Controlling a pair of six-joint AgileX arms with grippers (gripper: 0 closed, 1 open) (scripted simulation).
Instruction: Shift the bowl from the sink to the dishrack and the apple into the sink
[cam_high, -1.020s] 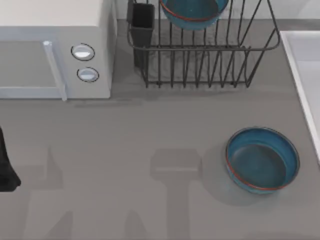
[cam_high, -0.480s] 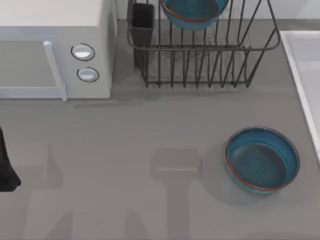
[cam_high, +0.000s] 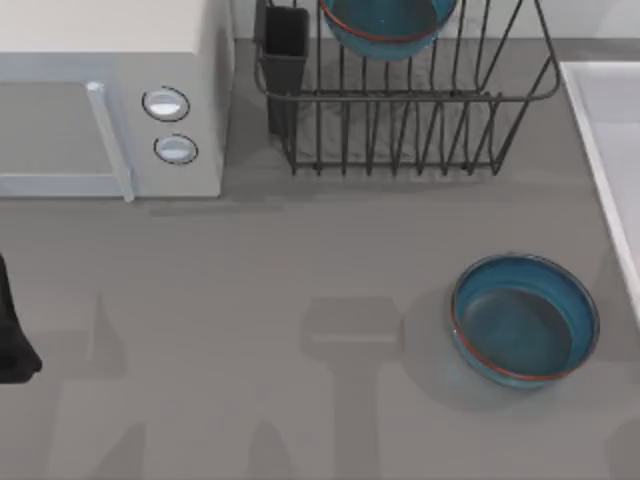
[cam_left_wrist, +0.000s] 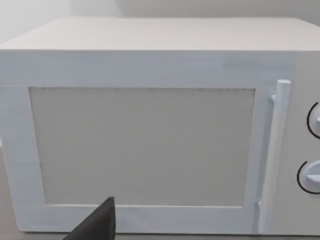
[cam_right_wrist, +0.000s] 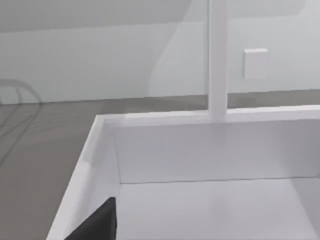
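My left gripper (cam_left_wrist: 95, 225) faces the microwave (cam_left_wrist: 150, 125), fingers' state unclear | right gripper (cam_right_wrist: 97, 222) over the sink (cam_right_wrist: 105, 150), likewise unclear | one bowl (cam_high: 524, 319) on the table beside the sink, another bowl (cam_high: 385, 25) in the dishrack (cam_high: 410, 120).

White microwave (cam_high: 110, 95) — two knobs — table's (cam_high: 300, 300) left.

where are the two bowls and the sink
bowl in the dishrack (cam_high: 385, 25): top view, inner wall near the lower rim
bowl on the table (cam_high: 522, 320): top view, inside bottom
sink (cam_right_wrist: 160, 150): right wrist view, far inner wall
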